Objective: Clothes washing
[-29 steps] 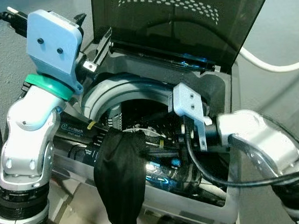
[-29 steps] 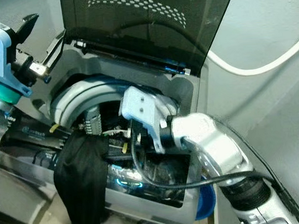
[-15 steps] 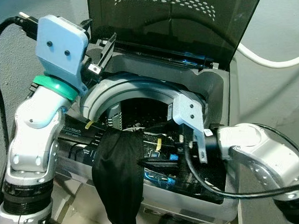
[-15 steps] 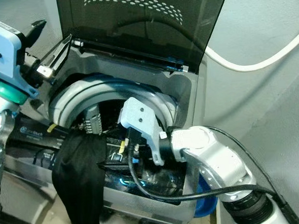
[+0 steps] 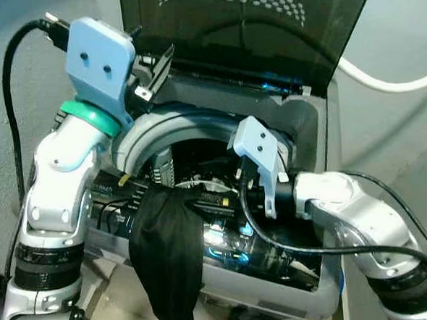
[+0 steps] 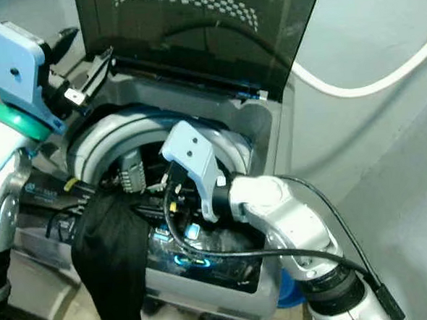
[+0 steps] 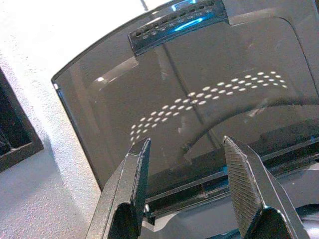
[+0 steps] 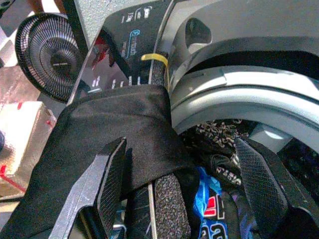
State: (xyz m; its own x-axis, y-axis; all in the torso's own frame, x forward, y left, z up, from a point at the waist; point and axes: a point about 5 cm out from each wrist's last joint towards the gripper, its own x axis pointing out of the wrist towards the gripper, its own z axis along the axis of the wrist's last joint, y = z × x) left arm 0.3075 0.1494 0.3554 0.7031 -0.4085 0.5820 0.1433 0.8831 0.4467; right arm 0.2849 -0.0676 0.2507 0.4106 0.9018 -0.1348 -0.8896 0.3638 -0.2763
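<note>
Right pincer (image 8: 174, 199) spread wide over limp black cloth garment (image 5: 169, 257) at grey top-loading washer's (image 5: 298, 118) 7 o'clock rim; left pincer (image 7: 189, 189) open, 11 o'clock.

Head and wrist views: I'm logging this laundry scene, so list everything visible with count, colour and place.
washing machine: one, grey, front and centre, top open.
lid: one, dark tinted, raised upright behind the tub.
black garment: one, draped over the machine's front edge, hanging outside.
clothes in tub: several, dark and patterned, inside the drum.
hose: one, white, against the wall beside the machine.
fan: one, black, on the floor.
left gripper: open, raised near the lid.
right gripper: open, over the garment.
</note>
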